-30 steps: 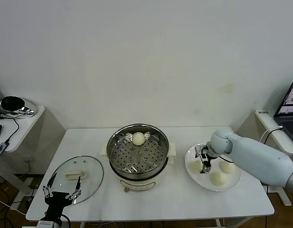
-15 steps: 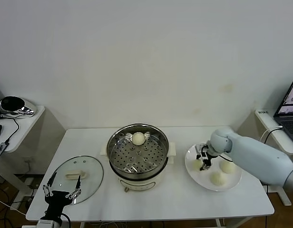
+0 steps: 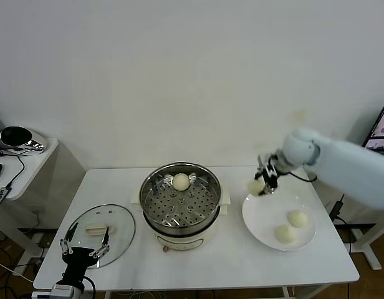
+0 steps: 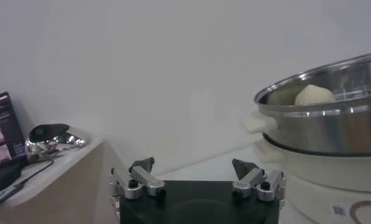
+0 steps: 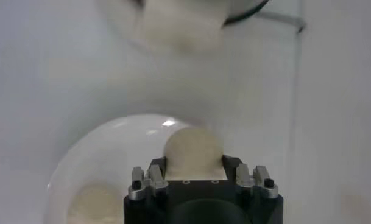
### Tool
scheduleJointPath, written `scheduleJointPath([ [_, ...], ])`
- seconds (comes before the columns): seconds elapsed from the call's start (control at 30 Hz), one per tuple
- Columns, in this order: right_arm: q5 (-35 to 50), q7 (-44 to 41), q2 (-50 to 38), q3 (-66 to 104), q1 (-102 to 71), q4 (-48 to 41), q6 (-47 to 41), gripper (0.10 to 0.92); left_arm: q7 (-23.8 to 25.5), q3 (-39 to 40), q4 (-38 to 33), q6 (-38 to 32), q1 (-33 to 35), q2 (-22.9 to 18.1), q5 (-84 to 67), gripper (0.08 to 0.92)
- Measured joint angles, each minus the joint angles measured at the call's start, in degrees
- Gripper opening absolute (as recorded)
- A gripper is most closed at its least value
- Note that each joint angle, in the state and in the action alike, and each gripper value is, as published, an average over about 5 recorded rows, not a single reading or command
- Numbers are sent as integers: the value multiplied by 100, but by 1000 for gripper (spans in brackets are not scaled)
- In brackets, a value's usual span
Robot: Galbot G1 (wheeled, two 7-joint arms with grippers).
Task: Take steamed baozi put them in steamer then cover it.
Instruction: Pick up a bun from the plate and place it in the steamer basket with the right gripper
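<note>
Head view is showing the left gripper (image 3: pixel 85 248) idling by the cover (image 3: pixel 102 230), left of the steamer (image 3: pixel 179 203), jaws spread on nothing. One bun (image 3: pixel 181 181) is sitting at the steamer's back. Right of the steamer, the right gripper (image 3: pixel 265 180) is now carrying a second bun (image 3: pixel 256 185), jaws pinching it, having just raised it off the plate (image 3: pixel 264 217), where two buns (image 3: pixel 297 218) are remaining. This likely means transfer is starting.
</note>
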Motion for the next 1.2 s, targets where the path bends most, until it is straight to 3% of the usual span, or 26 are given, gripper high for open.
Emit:
scheduleJointPath([
  [0.5,1691,774,2133,-512,460,-493,-937,596,-17,-111,-31,-14,-5,-34,-56,823],
  [0.83,1935,1003,3186,-676,62,-1094,-1249,596,-25,-122,-92,-35,43,-130,-56,823],
  [1.2,1869,1161,3768,-695,-425,-1638,-1379,603,-26,-116,-109,-42,41,-116,-55,823],
])
